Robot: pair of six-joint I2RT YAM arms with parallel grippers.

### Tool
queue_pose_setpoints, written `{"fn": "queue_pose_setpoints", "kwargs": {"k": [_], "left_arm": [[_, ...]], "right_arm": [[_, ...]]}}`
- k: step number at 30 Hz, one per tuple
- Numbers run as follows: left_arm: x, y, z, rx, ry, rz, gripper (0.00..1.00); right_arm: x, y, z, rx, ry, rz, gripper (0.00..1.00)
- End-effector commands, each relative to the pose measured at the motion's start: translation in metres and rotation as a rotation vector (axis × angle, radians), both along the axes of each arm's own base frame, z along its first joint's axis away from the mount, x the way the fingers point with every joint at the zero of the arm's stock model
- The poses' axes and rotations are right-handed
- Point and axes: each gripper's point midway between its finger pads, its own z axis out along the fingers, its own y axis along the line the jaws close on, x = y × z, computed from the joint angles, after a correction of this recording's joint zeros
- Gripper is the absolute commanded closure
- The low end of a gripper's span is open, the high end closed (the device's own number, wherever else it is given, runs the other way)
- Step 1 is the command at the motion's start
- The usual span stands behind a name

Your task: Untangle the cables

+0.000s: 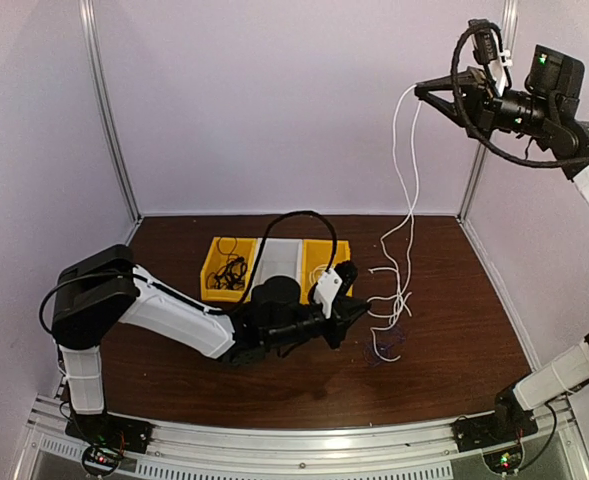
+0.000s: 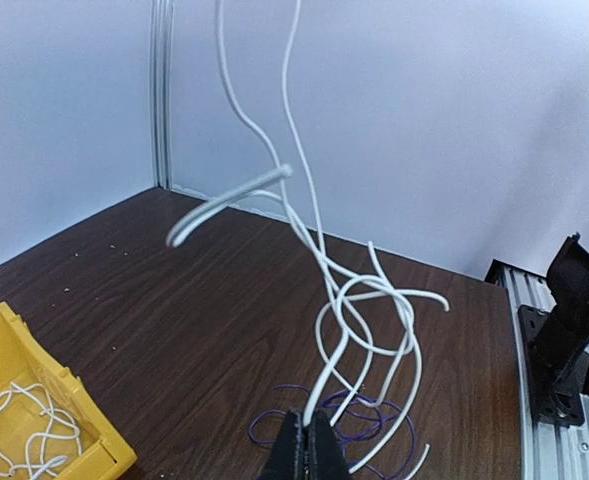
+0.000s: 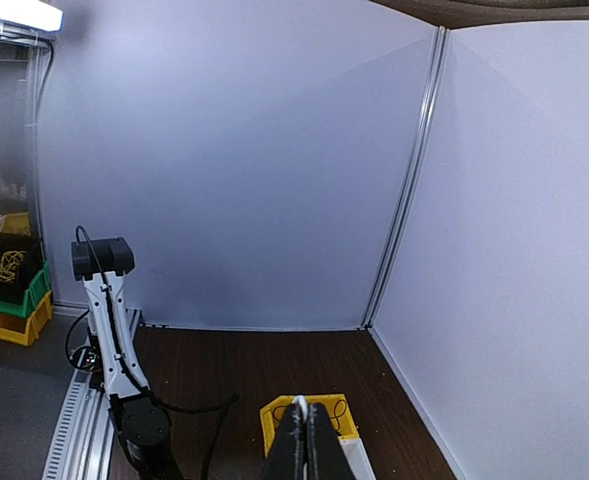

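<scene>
Right gripper, shut tight on the white cable, holds it high as the left gripper pinches a lower strand, purple cable lying just beyond its fingertips (loops look tangled, most work ahead).

the white cable hangs from high up, its lower loops tangled over a flat-lying purple cable.

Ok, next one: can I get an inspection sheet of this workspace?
Surface: dark wood table.
Job's things: white cable hangs down into a loose tangle; purple cable lies beneath; black cords sit in a bin.
Clutter: yellow bins.
Grippers: left gripper low, shut on white cable; right gripper raised, shut on its top.
Cables: black hose arches over left arm.
Surroundings: pale walls, metal posts.
</scene>
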Motion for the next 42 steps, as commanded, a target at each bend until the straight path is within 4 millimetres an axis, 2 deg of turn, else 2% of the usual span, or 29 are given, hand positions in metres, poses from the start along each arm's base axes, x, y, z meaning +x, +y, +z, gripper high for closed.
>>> {"fn": "queue_pose_setpoints", "kwargs": {"k": [1,3,4,5,7,9,10,12,14,16,19,22,25,32,37,42], "left_arm": [[-0.011,0.017,0.041,-0.040,-0.067,-0.021,1.00],[-0.015,0.037,0.069,-0.040,-0.090,0.002,1.00],[-0.018,0.048,0.083,-0.042,-0.102,0.007,1.00],[-0.018,0.062,0.094,-0.033,-0.108,0.043,1.00],[-0.020,0.087,0.118,-0.034,-0.118,0.087,1.00],[-0.020,0.107,0.133,-0.031,-0.106,0.130,1.00],[-0.019,0.114,0.138,-0.021,-0.098,0.148,1.00],[-0.019,0.120,0.140,0.014,-0.076,0.166,1.00],[-0.016,0.123,0.137,0.050,-0.047,0.184,1.00],[-0.013,0.126,0.132,0.054,-0.008,0.209,1.00],[-0.011,0.130,0.130,0.014,0.034,0.233,1.00],[-0.010,0.130,0.130,-0.006,0.054,0.241,1.00],[-0.009,0.130,0.131,-0.014,0.057,0.247,1.00],[-0.012,0.141,0.143,-0.042,0.059,0.257,1.00],[-0.016,0.157,0.162,-0.108,0.053,0.271,1.00],[-0.017,0.162,0.169,-0.120,0.056,0.271,1.00]], "right_arm": [[0.015,-0.018,-0.005,0.012,0.002,-0.111,0.97],[0.037,-0.026,-0.032,-0.030,0.031,-0.204,0.85],[0.049,-0.031,-0.052,-0.056,0.057,-0.259,0.72],[0.061,-0.035,-0.079,-0.087,0.091,-0.306,0.61],[0.074,-0.040,-0.136,-0.153,0.169,-0.352,0.49],[0.061,-0.032,-0.188,-0.238,0.206,-0.264,0.44],[0.052,-0.027,-0.207,-0.269,0.226,-0.216,0.42],[0.027,-0.012,-0.232,-0.313,0.241,-0.105,0.41],[-0.004,0.007,-0.244,-0.357,0.232,0.006,0.41],[-0.026,0.024,-0.241,-0.396,0.197,0.090,0.44],[-0.050,0.044,-0.234,-0.412,0.189,0.224,0.49],[-0.065,0.068,-0.235,-0.424,0.194,0.300,0.46],[-0.054,0.084,-0.249,-0.433,0.231,0.272,0.44],[-0.042,0.102,-0.282,-0.425,0.283,0.262,0.40],[-0.022,0.117,-0.293,-0.394,0.312,0.194,0.42],[-0.020,0.136,-0.307,-0.375,0.371,0.251,0.39]]}}
